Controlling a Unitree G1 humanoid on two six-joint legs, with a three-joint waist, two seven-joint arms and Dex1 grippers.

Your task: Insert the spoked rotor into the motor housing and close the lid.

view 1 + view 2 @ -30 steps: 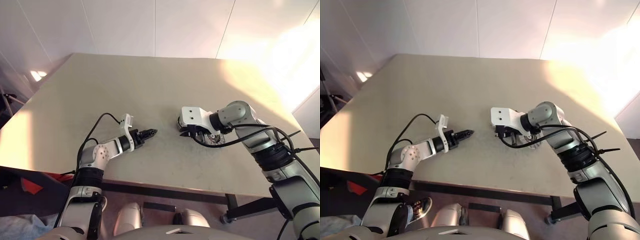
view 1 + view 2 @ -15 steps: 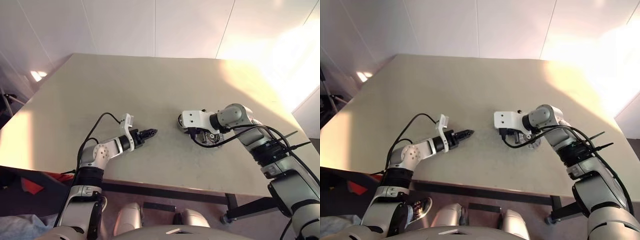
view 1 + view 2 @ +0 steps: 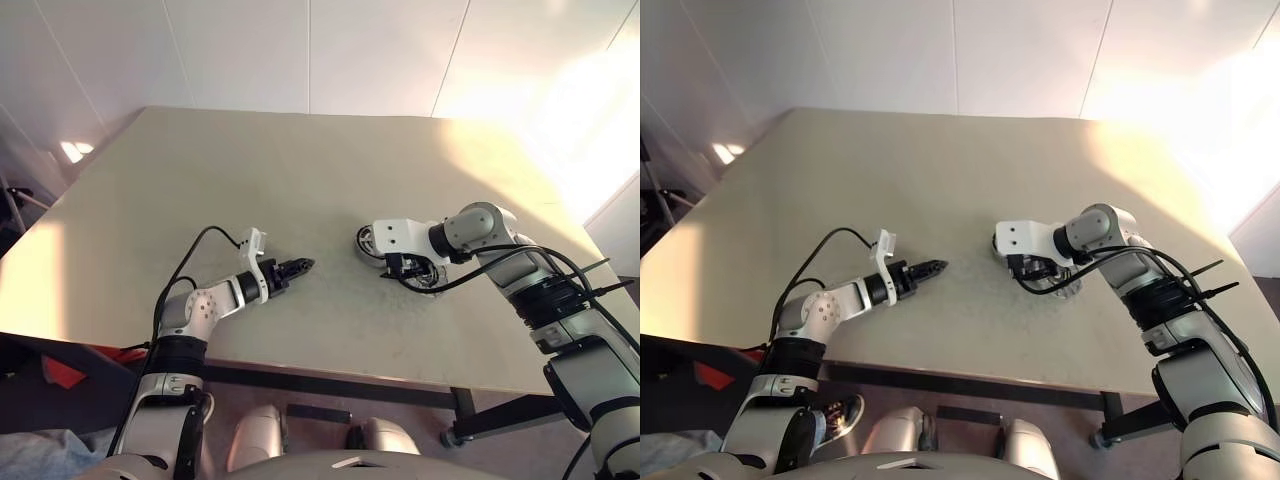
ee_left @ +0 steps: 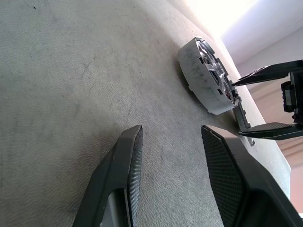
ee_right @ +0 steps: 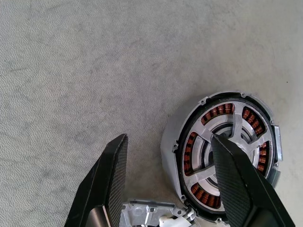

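Coppery windings are glinting between silvery spokes where the spoked rotor (image 5: 222, 146) is sitting inside the round grey metal motor housing (image 5: 171, 151), right of centre on the matte beige table (image 3: 250, 170). The right gripper (image 5: 173, 182) is hovering over it, fingers spread and released. The left gripper (image 4: 170, 175) is waiting apart, half open, empty. I cannot make out the lid.

Beige matte tabletop (image 3: 250, 170), finely speckled surface. White panelled wall (image 3: 300, 50) behind with thin vertical seams. Strong warm light washes the far right corner (image 3: 560, 110), plus a small bright patch at left (image 3: 72, 151). Dark floor below the near edge, something red (image 3: 62, 372) lower left.
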